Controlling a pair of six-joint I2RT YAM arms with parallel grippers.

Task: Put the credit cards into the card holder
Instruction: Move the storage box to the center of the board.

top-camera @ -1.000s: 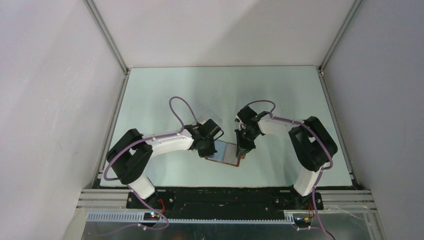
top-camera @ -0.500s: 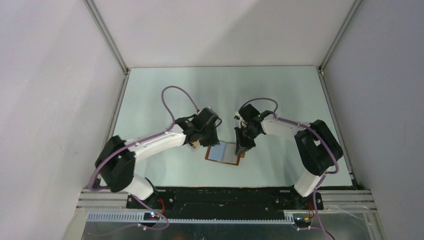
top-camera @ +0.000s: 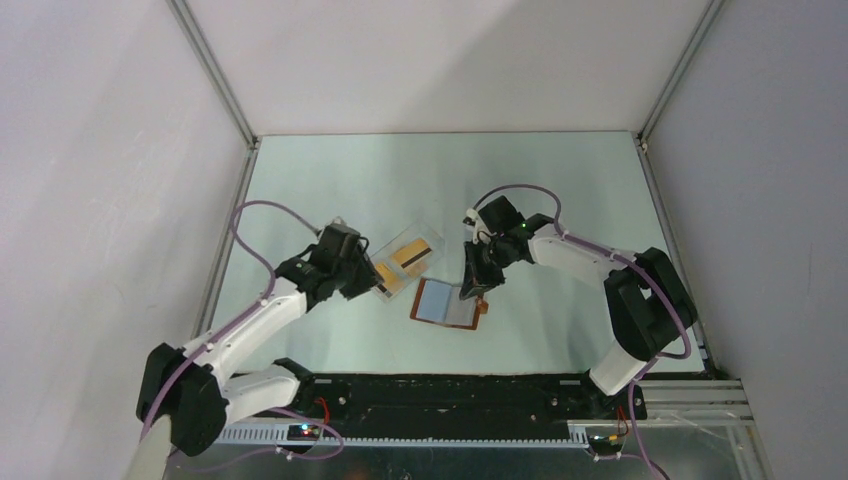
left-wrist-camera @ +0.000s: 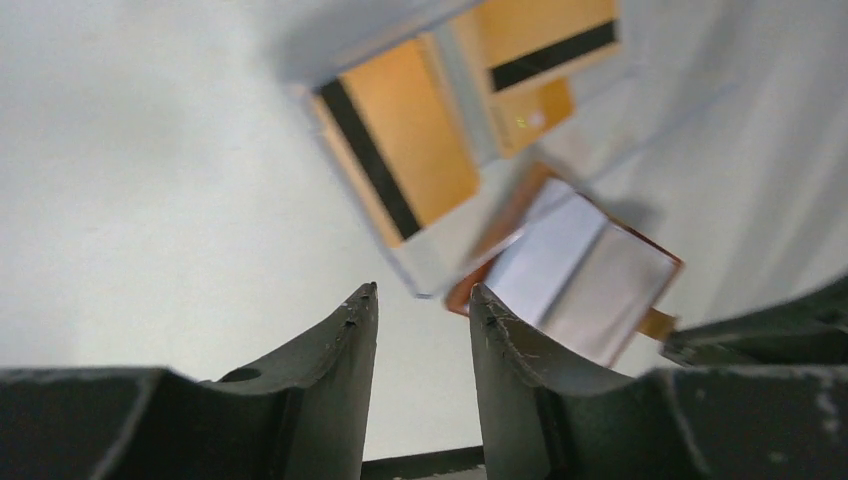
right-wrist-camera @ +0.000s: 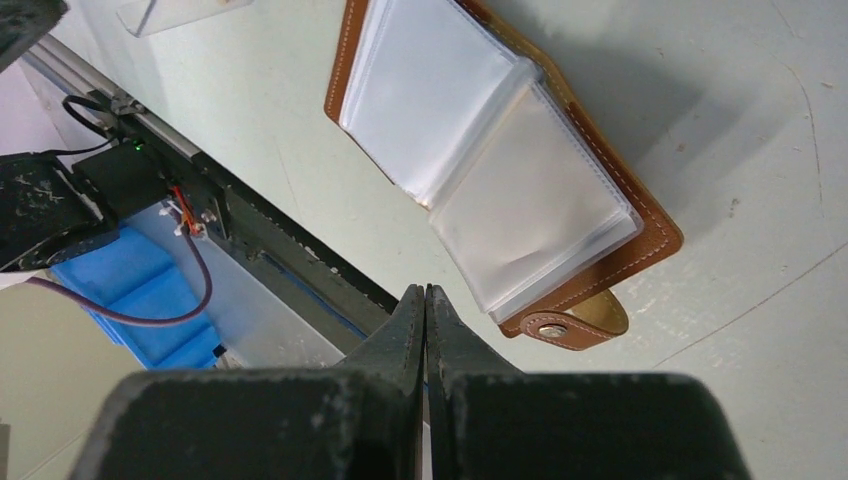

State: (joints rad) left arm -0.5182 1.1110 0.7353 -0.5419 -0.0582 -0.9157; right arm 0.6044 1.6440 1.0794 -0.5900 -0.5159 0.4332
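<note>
Top view: note the left gripper [top-camera: 366,277] at centre-left, drawn back over the last second from above the card holder [top-camera: 445,302] to the left edge of the clear box [top-camera: 427,236]. Note too its jaws, pressed together then, parted now and holding nothing. See the box uncovered by that retreat, with the orange credit cards [top-camera: 408,256] lying in it just up-left of the open holder at centre. Find the right gripper [top-camera: 468,292] much as before, shut, at the holder's right edge.

Left wrist view: look past the spread left gripper [left-wrist-camera: 424,292], with only bare table [left-wrist-camera: 150,180] showing in the gap, to two striped credit cards [left-wrist-camera: 405,150] in the clear box [left-wrist-camera: 440,265] at upper centre. Find the card holder [left-wrist-camera: 585,275] at right, touching or just beside the box's corner.

Right wrist view: see the right gripper [right-wrist-camera: 426,300] with fingers closed on nothing, low in the frame, and the card holder [right-wrist-camera: 500,150] spread open above it, its sleeves showing no orange.

Judge from this that no card is yet seated, and that the left arm is readying to pick one from the box.
</note>
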